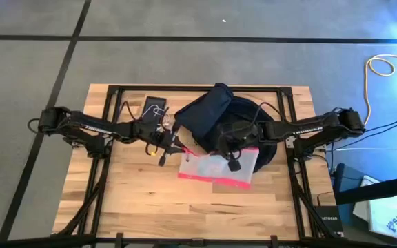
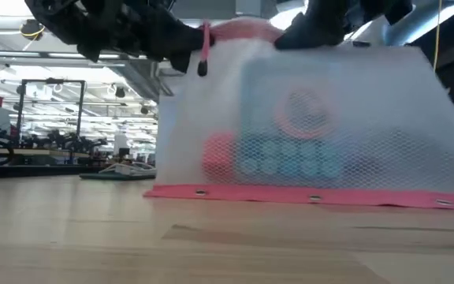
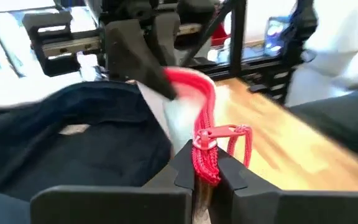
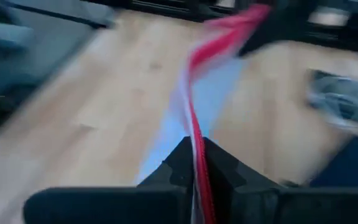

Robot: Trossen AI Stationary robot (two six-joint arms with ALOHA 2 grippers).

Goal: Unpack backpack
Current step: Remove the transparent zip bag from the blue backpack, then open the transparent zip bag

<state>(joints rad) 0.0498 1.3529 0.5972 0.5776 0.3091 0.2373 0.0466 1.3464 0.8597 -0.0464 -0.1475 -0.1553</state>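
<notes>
On the near table side: pouch (image 1: 218, 170), clear mesh with red edge, lower edge on the wood, top edge lifted
pouch contents: a red item and blue items, blurred
left gripper (image 3: 202, 171): fingers clamped on the pouch's red edge and zip cord, at its left end
right gripper (image 4: 194, 168): fingers clamped on the same red edge, near its middle
backpack (image 1: 212, 114): dark navy, just behind the pouch, mid-table
far-left of backpack: dark flat device (image 1: 154, 106)

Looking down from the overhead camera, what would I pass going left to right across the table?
Left arm → black phone-like slab → left gripper, pinching the clear red-edged pouch → right gripper, gripping the same pouch → right arm.
</notes>
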